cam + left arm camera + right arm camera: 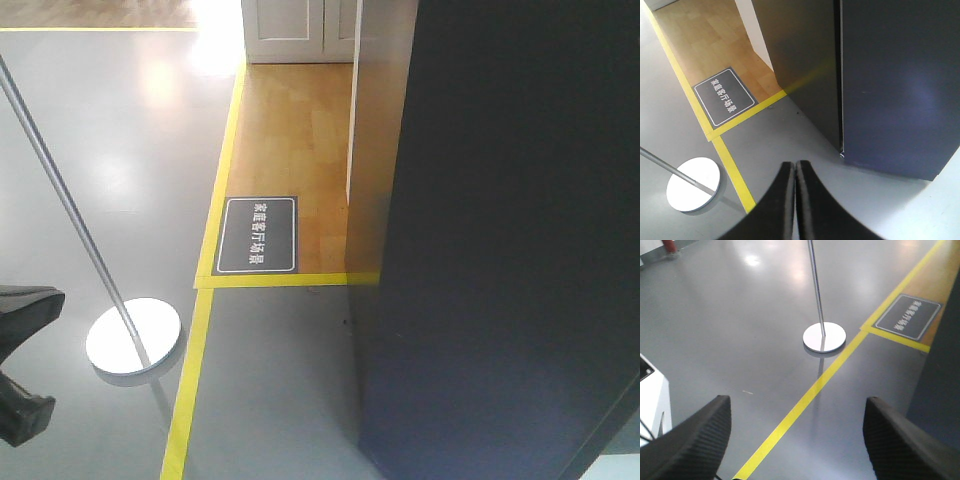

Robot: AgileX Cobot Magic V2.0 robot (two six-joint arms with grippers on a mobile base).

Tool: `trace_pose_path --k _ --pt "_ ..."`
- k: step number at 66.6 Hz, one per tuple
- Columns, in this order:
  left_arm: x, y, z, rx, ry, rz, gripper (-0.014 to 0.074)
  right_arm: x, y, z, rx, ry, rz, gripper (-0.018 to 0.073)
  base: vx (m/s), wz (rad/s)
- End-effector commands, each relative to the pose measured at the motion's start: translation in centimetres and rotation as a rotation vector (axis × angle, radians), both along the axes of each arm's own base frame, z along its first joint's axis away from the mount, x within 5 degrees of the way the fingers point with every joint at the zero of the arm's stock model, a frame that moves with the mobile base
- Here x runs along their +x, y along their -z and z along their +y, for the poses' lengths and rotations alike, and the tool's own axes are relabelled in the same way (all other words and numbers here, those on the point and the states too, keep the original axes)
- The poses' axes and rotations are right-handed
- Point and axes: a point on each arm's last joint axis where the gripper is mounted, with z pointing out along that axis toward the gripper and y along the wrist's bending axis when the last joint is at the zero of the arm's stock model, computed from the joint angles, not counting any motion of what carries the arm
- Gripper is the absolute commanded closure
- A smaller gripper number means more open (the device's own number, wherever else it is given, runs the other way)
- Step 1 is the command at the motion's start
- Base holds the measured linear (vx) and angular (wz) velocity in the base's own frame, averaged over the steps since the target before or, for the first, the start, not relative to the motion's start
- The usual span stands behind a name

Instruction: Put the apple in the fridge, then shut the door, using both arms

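Facing fridge (door shut), both grippers empty.

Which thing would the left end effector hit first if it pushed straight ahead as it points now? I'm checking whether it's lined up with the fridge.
Probably the fridge. The left end effector, fingers pressed together, points toward the dark grey body near its lower corner. Only bare grey floor lies between, though depth is hard to judge.

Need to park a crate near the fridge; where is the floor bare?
Bare grey floor lies between the yellow tape line and the fridge. Left of the tape, the stand's round base and pole crowd it.
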Motion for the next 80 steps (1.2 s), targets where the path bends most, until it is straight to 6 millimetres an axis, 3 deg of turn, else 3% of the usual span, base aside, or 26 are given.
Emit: trace_pose_path --k 1,13,21,43,66,80 --pt "0.1 -1.3 -0.1 -0.044 0.01 -0.073 0.0603 1.8 -1.3 -0.4 0.049 0.113 -0.002 0.0036 0.0 0.0" --pt "0.1 -1.3 -0.1 -0.044 0.01 -0.073 0.0603 5.6 -1.3 -1.2 -0.051 0.216 0.103 0.0045 0.0 0.0" --pt "0.1 -1.3 -0.1 -0.044 0.01 -0.073 0.0603 8.3 -1.3 -1.8 -0.117 0.289 0.111 0.011 0.0 0.0" --pt "0.1 -1.3 -0.1 -0.044 0.01 -0.073 0.0603 13.6 -1.7 -2.8 -0.176 0.432 0.024 0.0578 0.0 0.0" --pt "0.1 -1.3 -0.1 -0.044 0.01 -0.073 0.0603 19.0 -2.0 -3.4 -0.157 0.553 -0.122 0.057 0.0 0.0" --pt "0.1 -1.3 -0.1 -0.044 0.01 -0.073 0.0603 22.4 -1.8 -3.5 -0.202 0.571 -0.064 0.0565 0.0 0.0"
